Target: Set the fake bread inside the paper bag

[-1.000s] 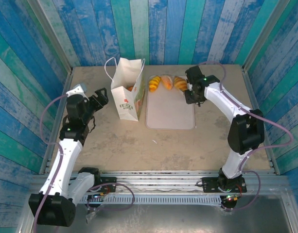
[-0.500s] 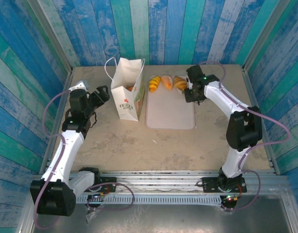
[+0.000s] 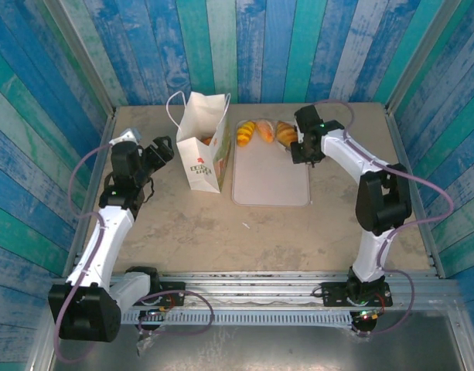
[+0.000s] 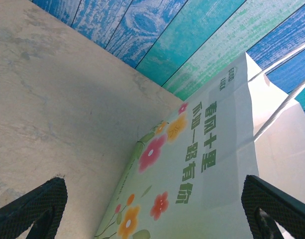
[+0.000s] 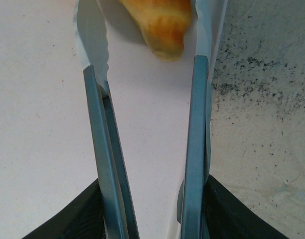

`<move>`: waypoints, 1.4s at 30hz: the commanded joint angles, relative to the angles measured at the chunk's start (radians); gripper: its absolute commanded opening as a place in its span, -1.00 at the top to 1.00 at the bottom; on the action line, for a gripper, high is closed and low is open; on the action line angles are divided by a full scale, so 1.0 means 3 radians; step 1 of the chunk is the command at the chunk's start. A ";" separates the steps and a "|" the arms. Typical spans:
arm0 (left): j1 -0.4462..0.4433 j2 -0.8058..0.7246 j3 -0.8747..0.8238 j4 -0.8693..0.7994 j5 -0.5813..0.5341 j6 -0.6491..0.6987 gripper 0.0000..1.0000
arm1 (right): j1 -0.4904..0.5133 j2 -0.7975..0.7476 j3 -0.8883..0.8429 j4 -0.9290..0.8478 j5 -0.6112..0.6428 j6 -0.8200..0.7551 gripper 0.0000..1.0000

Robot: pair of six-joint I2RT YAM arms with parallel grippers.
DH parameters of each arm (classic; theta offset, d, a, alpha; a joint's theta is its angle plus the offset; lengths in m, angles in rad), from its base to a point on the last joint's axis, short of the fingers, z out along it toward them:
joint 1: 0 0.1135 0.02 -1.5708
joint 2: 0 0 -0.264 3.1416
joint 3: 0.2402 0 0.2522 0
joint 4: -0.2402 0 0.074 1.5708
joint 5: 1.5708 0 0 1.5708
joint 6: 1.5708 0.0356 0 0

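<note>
Right gripper (image 5: 152, 214) clamps metal tongs (image 5: 196, 124), tips straddling a croissant (image 5: 159, 20) just ahead (on the tray (image 5: 38, 99)); left gripper (image 4: 152, 204) spread wide, paper bag (image 4: 202, 164) directly ahead

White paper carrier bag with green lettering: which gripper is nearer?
Left. The left gripper sits open left of the white paper bag, facing its flowered side. The right gripper is over the pale flat tray's far-right corner, holding thin metal tongs by a golden-orange croissant.

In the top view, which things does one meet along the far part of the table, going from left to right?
left gripper → paper bag → first croissant → second croissant → third croissant → right gripper, holding tongs
</note>
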 commanded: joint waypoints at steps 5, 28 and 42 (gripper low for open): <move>0.0018 0.0004 0.0127 -0.0044 -0.0106 -0.0041 -0.89 | -0.0069 0.0106 -0.0037 0.0106 -0.0055 -0.0041 0.03; 0.0023 -0.0214 0.0198 -0.0210 0.0005 0.0015 -0.89 | -0.0071 -0.1174 -0.0784 0.0005 0.0240 0.0063 0.46; 0.0049 0.0411 0.0756 -0.0157 0.0948 0.0154 -0.87 | 0.0026 -0.2261 -0.0481 -0.0551 -0.0122 0.0427 0.46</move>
